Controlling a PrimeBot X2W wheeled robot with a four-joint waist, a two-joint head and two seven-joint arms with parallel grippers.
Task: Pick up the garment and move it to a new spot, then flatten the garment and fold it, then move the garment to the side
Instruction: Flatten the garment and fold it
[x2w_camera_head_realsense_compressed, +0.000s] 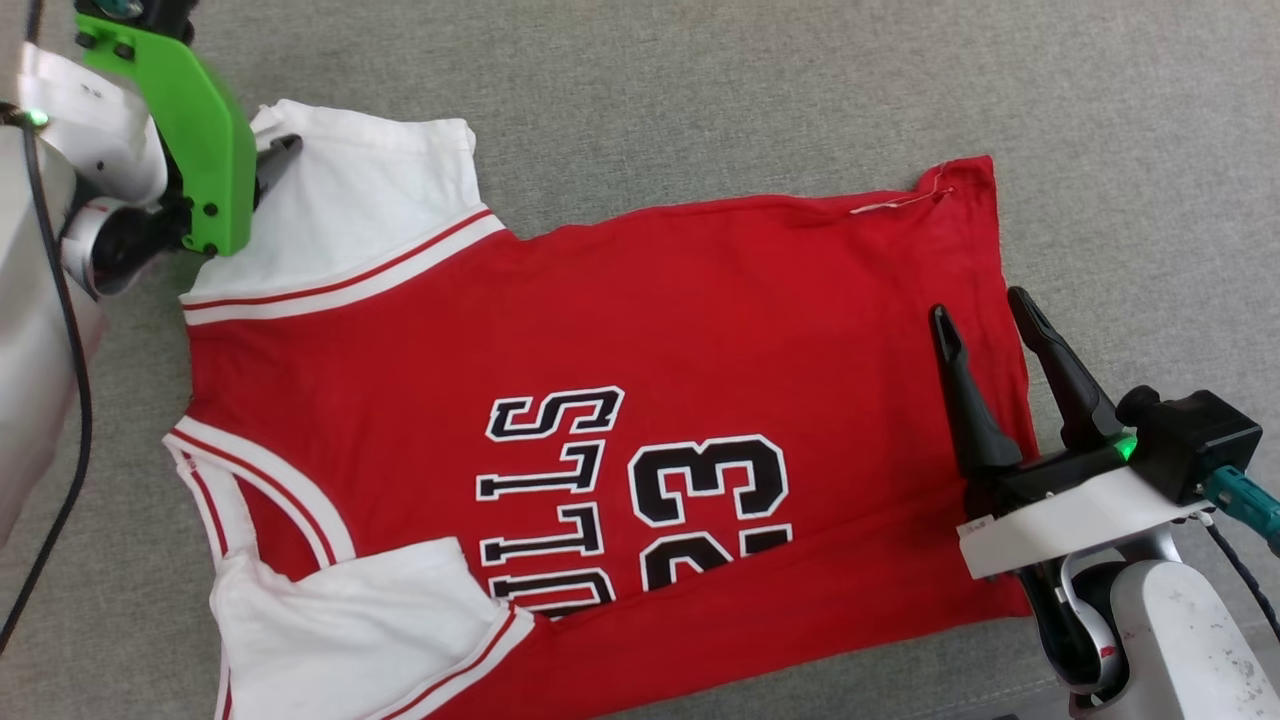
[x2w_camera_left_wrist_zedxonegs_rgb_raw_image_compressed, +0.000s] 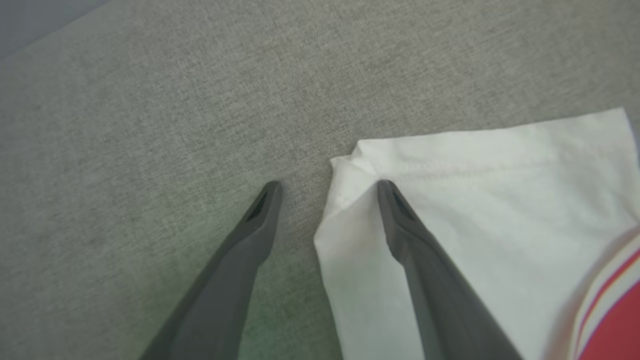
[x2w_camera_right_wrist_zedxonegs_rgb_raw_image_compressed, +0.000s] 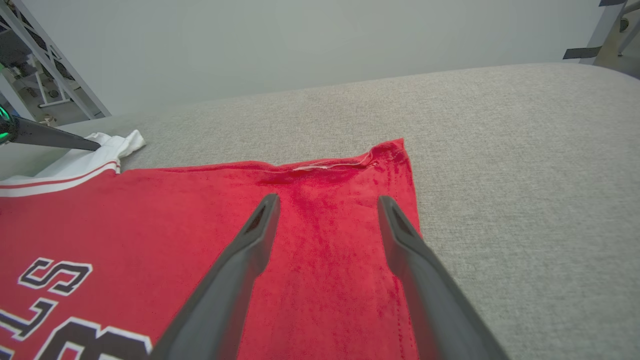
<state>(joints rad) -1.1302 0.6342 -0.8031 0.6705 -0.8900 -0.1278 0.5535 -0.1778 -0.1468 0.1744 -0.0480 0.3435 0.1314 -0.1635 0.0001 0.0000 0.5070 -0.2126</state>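
The garment (x2w_camera_head_realsense_compressed: 600, 330) looked soft, light and floppy — best pinched at its sleeve corner and hem; left gripper (x2w_camera_left_wrist_zedxonegs_rgb_raw_image_compressed: 327, 185) and right gripper (x2w_camera_head_realsense_compressed: 980, 305) both stood wide, holding nothing.

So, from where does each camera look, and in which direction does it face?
Head view: on the head, looking down on the garment on the grey surface; left gripper upper left, right gripper lower right, both open.
Left wrist view: on the left wrist, looking down its own fingers at the white sleeve corner.
Right wrist view: on the right wrist, looking low over the red hem toward a pale wall; own fingers show.
Shared: all three views show that sleeve.
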